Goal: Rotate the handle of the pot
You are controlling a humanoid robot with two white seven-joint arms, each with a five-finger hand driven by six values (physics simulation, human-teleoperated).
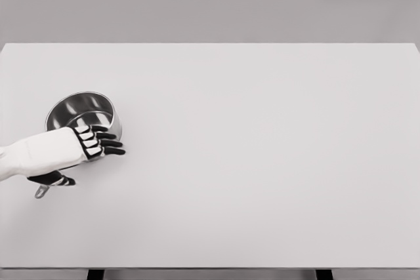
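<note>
A shiny steel pot (pixel 79 109) stands on the white table (pixel 262 162) at the left. Its handle runs toward the near left; only the tip (pixel 41 192) shows from under my hand. My left hand (pixel 98 142) comes in from the left edge and lies over the pot's near rim and handle. The black fingers (pixel 110 143) point right, extended and slightly spread, and the thumb (pixel 56 179) sits below, near the handle. I cannot tell whether the hand presses on the handle. The right arm is out of view.
The table's front edge (pixel 210 268) runs along the bottom, with two dark legs showing beneath it. A grey wall stands behind the table.
</note>
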